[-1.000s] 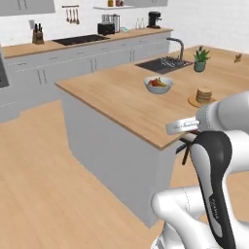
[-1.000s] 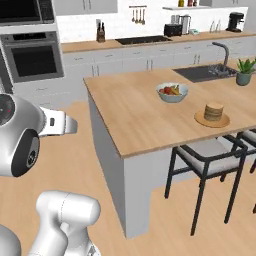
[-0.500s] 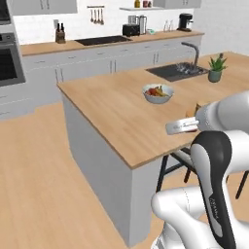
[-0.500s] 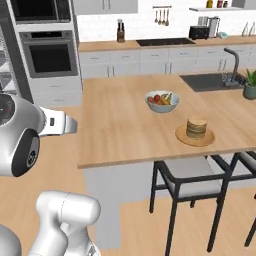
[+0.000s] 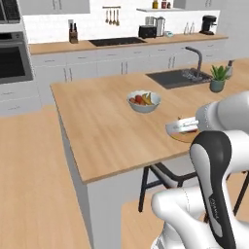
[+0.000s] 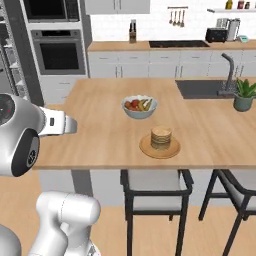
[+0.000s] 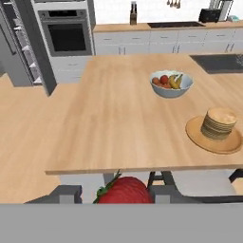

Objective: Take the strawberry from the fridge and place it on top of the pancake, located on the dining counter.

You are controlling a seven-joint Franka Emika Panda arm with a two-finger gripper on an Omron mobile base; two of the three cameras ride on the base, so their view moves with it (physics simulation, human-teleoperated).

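Note:
My gripper [image 7: 118,195] is shut on the strawberry [image 7: 124,189], a dark-red berry with a small green top, held between the two fingertips [image 7: 66,193] low in the hand view. It hangs short of the near edge of the dining counter [image 7: 118,118]. The pancake [image 7: 219,122] is a tan stack on a round wooden plate [image 7: 201,136], ahead and to the right on the counter. In the right base view the pancake [image 6: 161,137] sits near the counter's front edge [image 6: 120,162]. In the left base view my arm hides most of the plate [image 5: 186,138]. The fridge [image 7: 21,52] stands open at far left.
A white fruit bowl [image 6: 139,106] sits behind the pancake. The inset sink [image 6: 202,89], tap [image 6: 229,72] and a potted plant [image 6: 243,95] are at the counter's right. Dark-framed chairs [image 6: 155,192] stand under the near edge. A black wall oven [image 6: 59,50] is beside the fridge.
Both base views have swung and advanced with the base: the counter now lies straight ahead and closer, and the pancake has shifted toward the middle of the right base view.

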